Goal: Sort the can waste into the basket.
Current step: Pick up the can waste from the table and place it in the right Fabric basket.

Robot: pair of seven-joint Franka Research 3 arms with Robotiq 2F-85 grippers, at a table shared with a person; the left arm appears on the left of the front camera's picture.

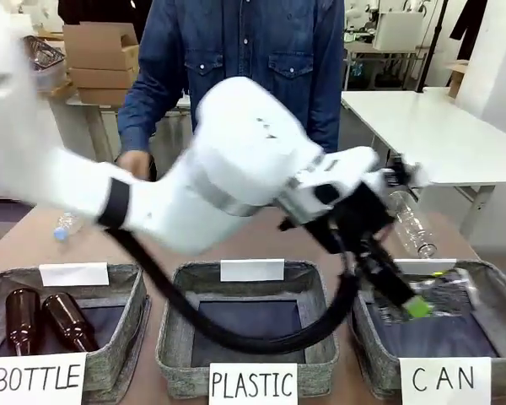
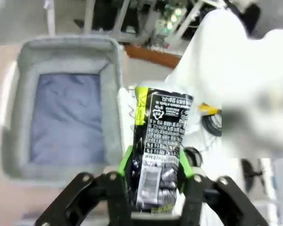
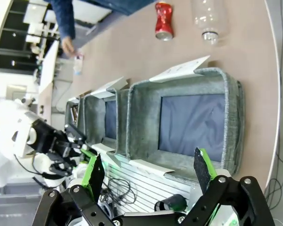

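The black-and-silver can (image 1: 443,291) is over the open top of the basket (image 1: 373,359) marked "CAN", toward that basket's far side. It is dented, and in the left wrist view its printed side (image 2: 160,141) faces the camera. From the front view I cannot tell whether it touches the basket's dark lining. The left gripper (image 1: 417,305) holds it, the two green pads pressed against the can's sides (image 2: 156,165). The left arm reaches across from the left, passing over the middle basket (image 1: 179,354) to get there.

The red can (image 3: 163,21) lies on the table (image 3: 132,52) beyond the far side of the "CAN" basket (image 3: 144,122), well apart from it. A clear plastic bottle (image 3: 208,19) lies just beside the red can, also past the basket's far rim. In the front view that bottle (image 1: 409,224) shows just behind the basket.

The right gripper (image 3: 148,172) hangs on the near side of the "CAN" basket, above its rim, fingers spread wide apart and holding nothing.

The middle basket, marked "PLASTIC", stands just to the left of the "CAN" basket. Left of that is the "BOTTLE" basket (image 1: 126,337) with two brown bottles (image 1: 44,325) lying in it. Farther across the table from the baskets, a person in a denim shirt (image 1: 236,59) stands with one hand (image 1: 135,162) low by the table edge. A small clear bottle (image 1: 65,226) lies on the table near that hand.
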